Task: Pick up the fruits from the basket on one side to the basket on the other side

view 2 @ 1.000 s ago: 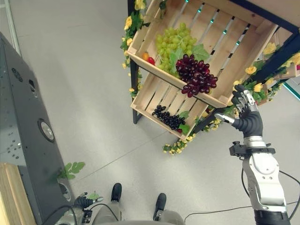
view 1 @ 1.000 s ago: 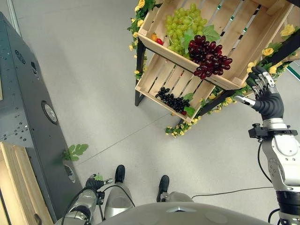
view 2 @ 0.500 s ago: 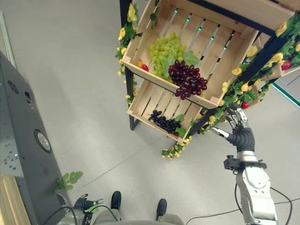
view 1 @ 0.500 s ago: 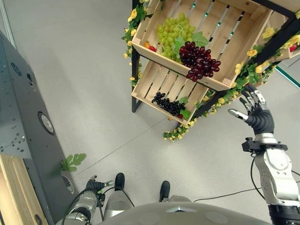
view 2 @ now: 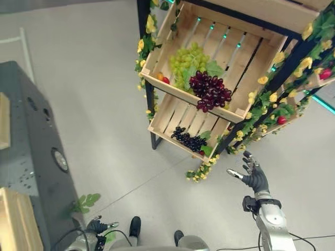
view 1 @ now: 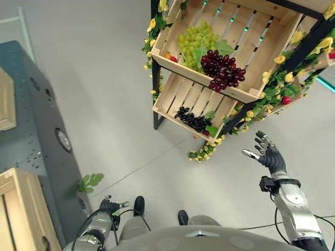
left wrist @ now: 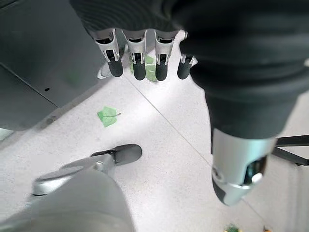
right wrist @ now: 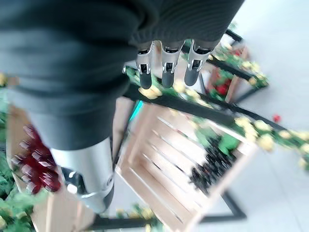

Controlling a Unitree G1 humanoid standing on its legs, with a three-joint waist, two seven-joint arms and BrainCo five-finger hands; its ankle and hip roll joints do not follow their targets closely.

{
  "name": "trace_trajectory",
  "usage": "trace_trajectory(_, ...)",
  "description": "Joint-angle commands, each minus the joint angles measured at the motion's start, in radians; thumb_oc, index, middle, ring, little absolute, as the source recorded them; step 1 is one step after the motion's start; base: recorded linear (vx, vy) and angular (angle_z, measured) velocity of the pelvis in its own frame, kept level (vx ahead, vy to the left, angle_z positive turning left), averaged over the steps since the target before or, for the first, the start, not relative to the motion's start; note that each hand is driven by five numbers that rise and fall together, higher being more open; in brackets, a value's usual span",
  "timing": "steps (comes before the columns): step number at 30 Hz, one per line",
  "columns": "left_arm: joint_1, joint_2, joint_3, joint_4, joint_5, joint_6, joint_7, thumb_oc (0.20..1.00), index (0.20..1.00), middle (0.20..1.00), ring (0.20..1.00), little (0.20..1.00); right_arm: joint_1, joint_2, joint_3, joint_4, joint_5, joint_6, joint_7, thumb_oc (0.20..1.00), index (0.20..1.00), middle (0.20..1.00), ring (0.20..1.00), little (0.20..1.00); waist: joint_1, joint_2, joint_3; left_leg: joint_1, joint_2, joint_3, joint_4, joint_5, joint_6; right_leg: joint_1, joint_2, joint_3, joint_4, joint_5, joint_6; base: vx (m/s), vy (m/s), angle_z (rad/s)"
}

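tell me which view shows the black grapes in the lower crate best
The left eye view: the black grapes lie unobstructed at the front of the lower crate. The right eye view shows the same bunch much alike. The right wrist view shows it blurred beyond the right hand. The left wrist view faces the floor instead.

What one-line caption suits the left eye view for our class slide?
An open right robot hand hovers below wooden crates holding green grapes, red grapes and black grapes.
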Motion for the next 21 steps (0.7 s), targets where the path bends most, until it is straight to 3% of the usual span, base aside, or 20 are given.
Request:
trace_trajectory(1, -0.040, 0.018, -0.001, 0.019, 0.008, -0.021, 0.003, 1.000, 1.000, 1.000, 1.000, 1.000, 0.016, -0.008, -0.020, -0.076, -0.048, -0.033, -0.005, 1.000, 1.000, 1.000, 1.000, 1.000, 0.029, -0.035, -0.023, 0.033, -0.028, -0.002, 0.022, -0.096, 0.024, -0.063, 0.032, 0.033, 0.031, 0.006, 0.033, -0.02, -0.219, 0.12)
trace_trajectory(12, -0.018, -0.037, -0.020, 0.030, -0.029, -0.024, -0.013, 1.000, 1.000, 1.000, 1.000, 1.000, -0.011, -0.054, 0.039, 0.092, -0.135, -0.034, -0.040, 1.000, 1.000, 1.000, 1.000, 1.000, 0.057, 0.016, 0.014, -0.026, 0.050, -0.072, 0.090, -0.049, -0.054, 0.045, 0.077, -0.071, -0.083, 0.015, -0.017, -0.07, -0.223, 0.32)
trace_trajectory(17, -0.003, -0.054, -0.040, 0.029, -0.036, -0.030, -0.010, 1.000, 1.000, 1.000, 1.000, 1.000, -0.044, -0.054, 0.095, 0.278, -0.172, -0.027, -0.073, 1.000, 1.000, 1.000, 1.000, 1.000, 0.065, 0.044, 0.029, -0.029, 0.078, -0.097, 0.072, -0.010, -0.083, 0.083, 0.097, -0.102, -0.120, 0.015, -0.033, -0.11, -0.142, 0.28)
trace_trajectory(21, -0.012, -0.064, -0.063, 0.024, -0.027, -0.038, 0.001, 1.000, 1.000, 1.000, 1.000, 1.000, -0.112, -0.043, 0.143, 0.490, -0.209, -0.022, -0.134, 1.000, 1.000, 1.000, 1.000, 1.000, 0.074, 0.052, 0.051, -0.077, 0.067, -0.006, 0.054, 0.010, -0.066, 0.080, 0.080, -0.151, -0.132, 0.022, -0.030, -0.15, -0.069, 0.38)
